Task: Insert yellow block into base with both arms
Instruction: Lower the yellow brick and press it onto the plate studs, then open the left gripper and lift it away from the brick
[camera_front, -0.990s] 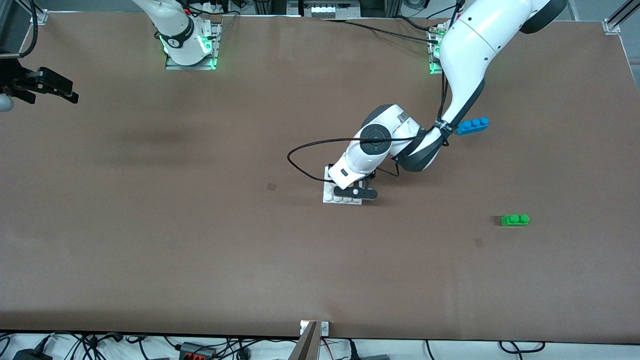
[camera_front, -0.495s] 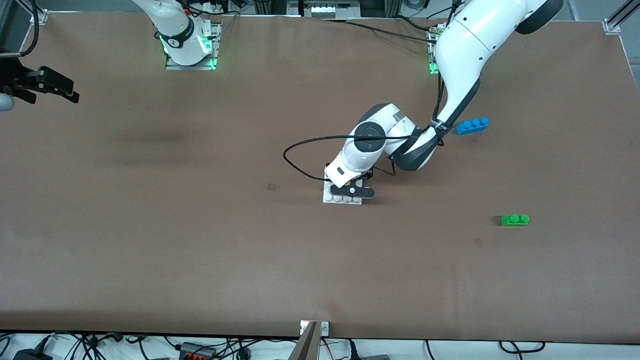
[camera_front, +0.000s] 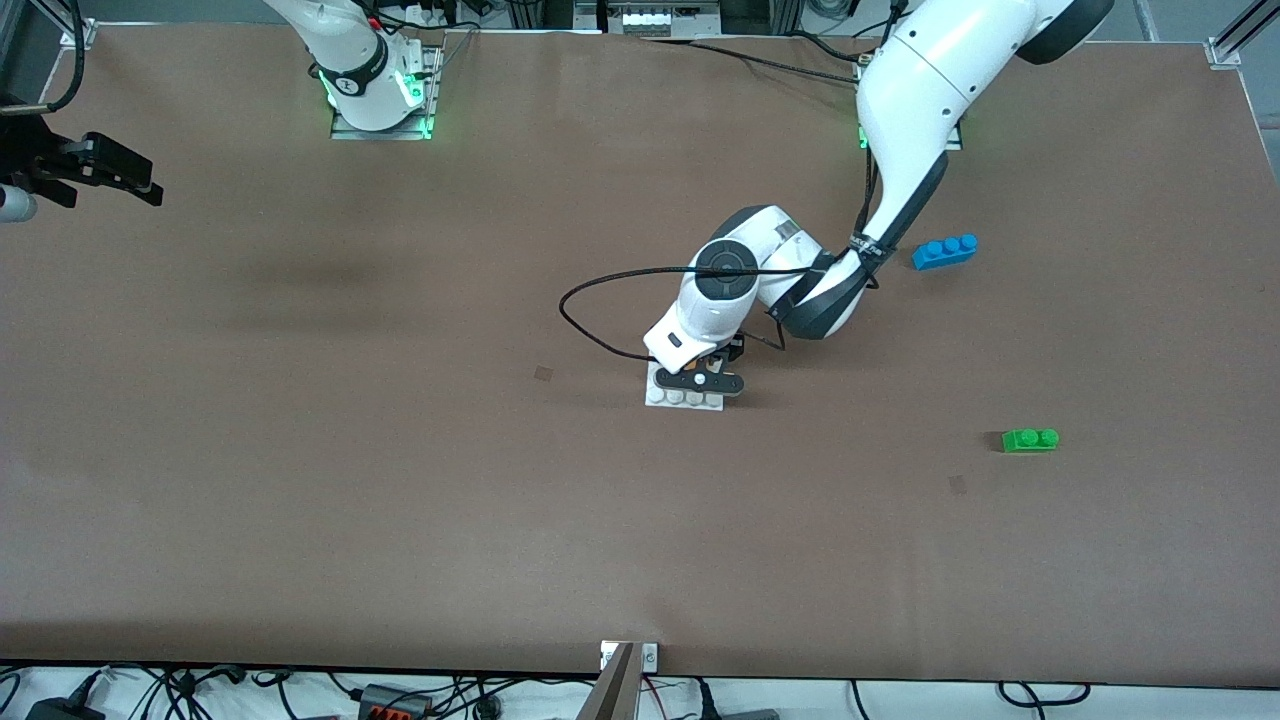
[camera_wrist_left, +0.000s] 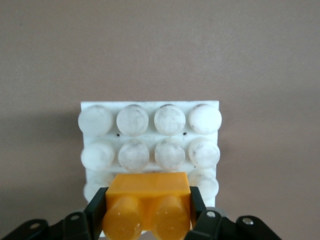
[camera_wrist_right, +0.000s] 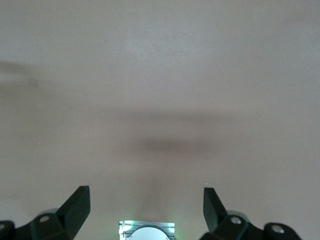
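Left arm's black two-finger gripper (camera_front: 700, 380) down over the flat white square plastic base plate with round studs (camera_front: 660, 397), near the middle of the brown table (camera_front: 400, 480). Clamped between its fingers (camera_wrist_left: 96, 210), the small orange-yellow plastic brick with two round studs (camera_wrist_left: 147, 205), seen in the left wrist view low over the plate's (camera_wrist_left: 150, 137) stud rows on the gripper's side; contact with the studs not clear from here. Brick hidden under the wrist in the front view.

Right arm's black gripper (camera_front: 100, 170) waiting in the air at the right arm's end of the table, fingers (camera_wrist_right: 77, 205) spread wide with nothing between them.

Longer blue three-stud plastic brick (camera_front: 945, 250) lying toward the left arm's end, farther from the front camera than the plate. Green two-stud plastic brick (camera_front: 1030, 439) also toward that end, nearer the camera than the plate, well apart from both.
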